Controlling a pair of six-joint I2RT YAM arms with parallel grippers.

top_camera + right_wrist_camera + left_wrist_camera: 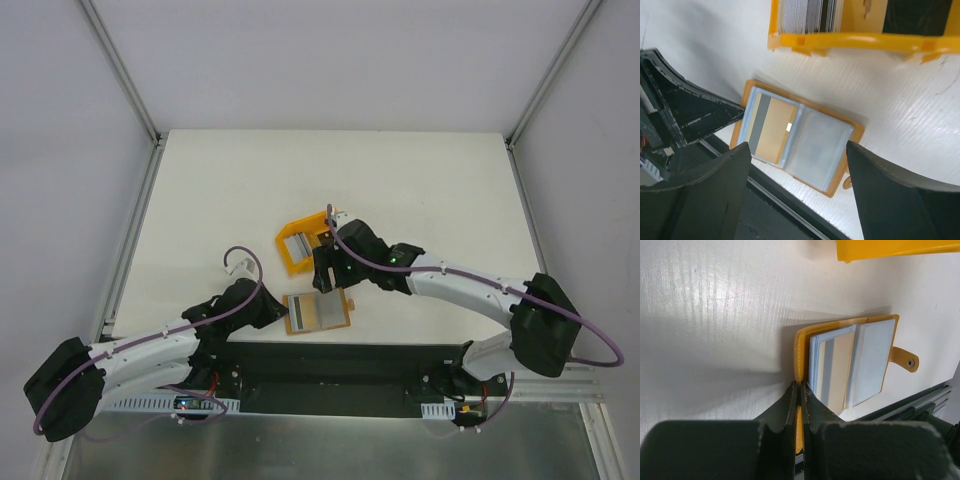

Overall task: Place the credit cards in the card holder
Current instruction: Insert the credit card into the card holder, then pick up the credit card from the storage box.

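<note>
Orange-tan card holder lay open near the front edge of the table, with one tan credit card in the pocket nearest the left gripper. That gripper was pinched tight on the cover edge. The right gripper hung wide open and empty above it, just in front of the yellow bin.

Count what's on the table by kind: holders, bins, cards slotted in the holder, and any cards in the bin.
Holder: 1
Bin: 1
Card slotted in the holder: 1
Stack of cards in the bin: 1, too tightly packed to count singly
Total: 4, taking the stack as one
</note>
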